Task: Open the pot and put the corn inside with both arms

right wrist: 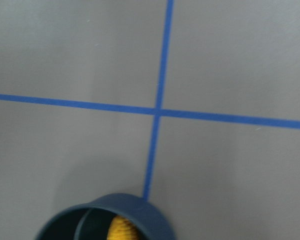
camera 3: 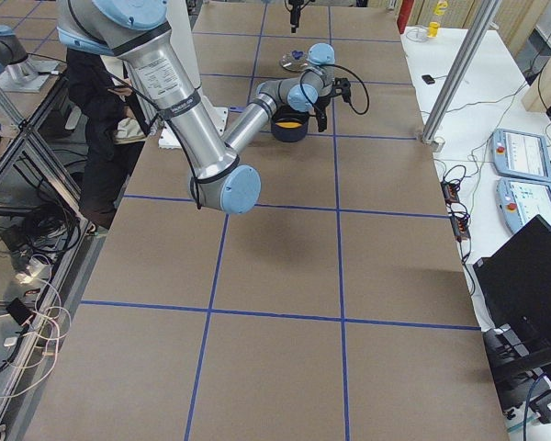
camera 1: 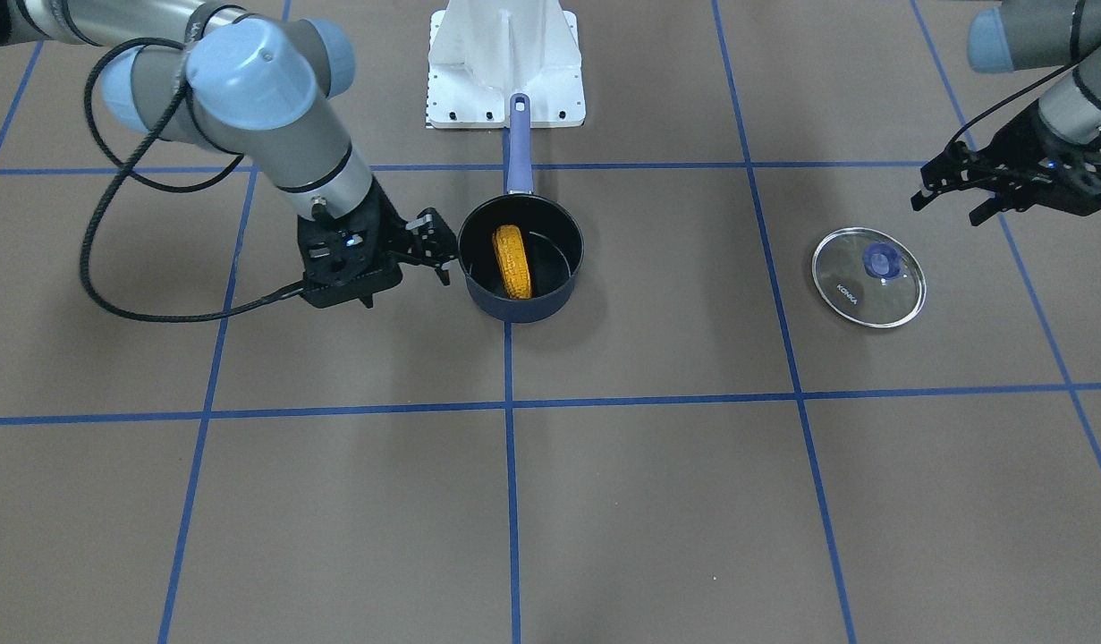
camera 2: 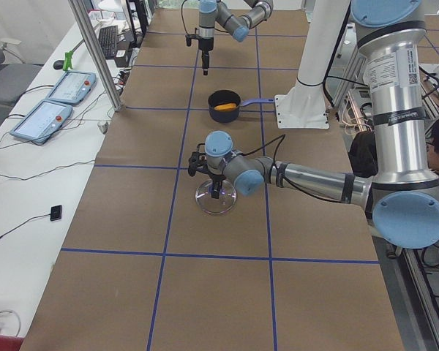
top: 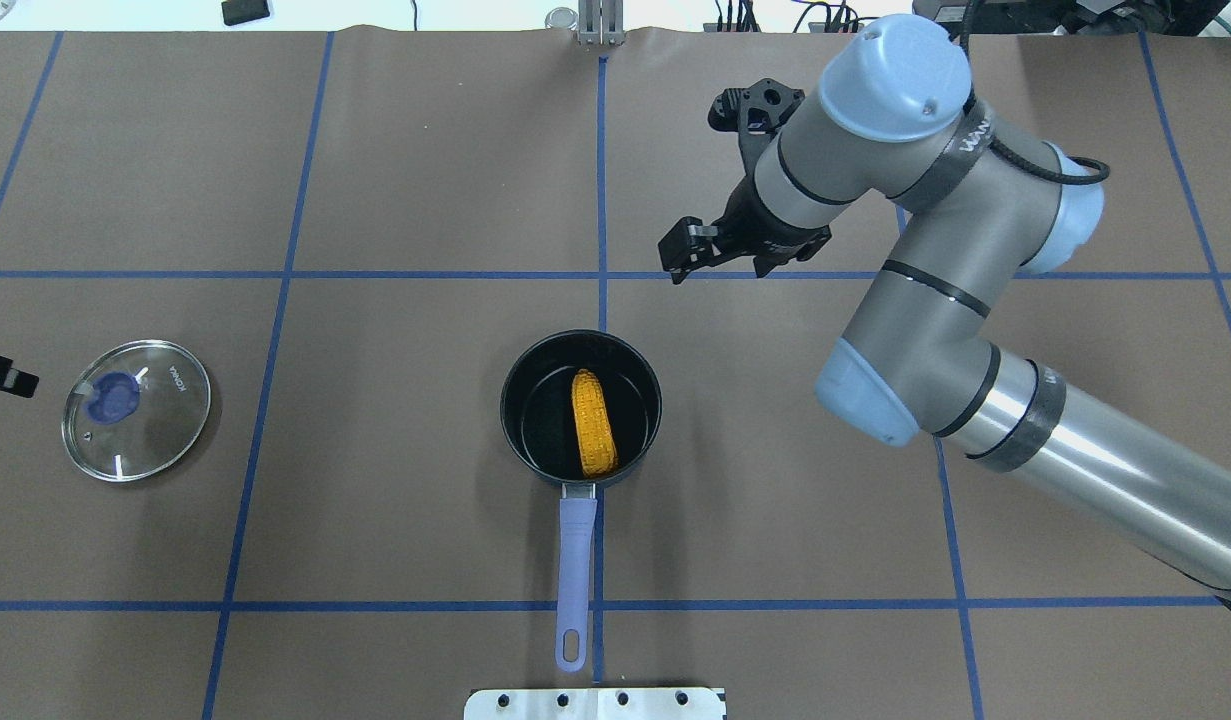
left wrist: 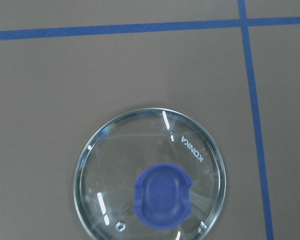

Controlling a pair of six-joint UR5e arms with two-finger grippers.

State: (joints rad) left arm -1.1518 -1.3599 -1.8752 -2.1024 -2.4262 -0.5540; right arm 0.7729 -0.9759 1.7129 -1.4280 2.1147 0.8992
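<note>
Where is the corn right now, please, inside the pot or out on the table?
Inside. The corn lies on the black floor of the uncovered pot; the glass lid rests apart on the table.

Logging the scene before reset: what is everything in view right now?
Table: one, brown, blue tape grid.
Pot: one, dark navy, purple-blue handle, table centre, uncovered.
Corn: one, orange-yellow, lying inside the pot.
Lid: one, clear glass, purple-blue knob, flat on the table at the robot's left.
Base plate: one, white, by the handle's tip.
Left tool: one, black, open, above the lid.
Right tool: one, black, open, empty, near the pot.
</note>
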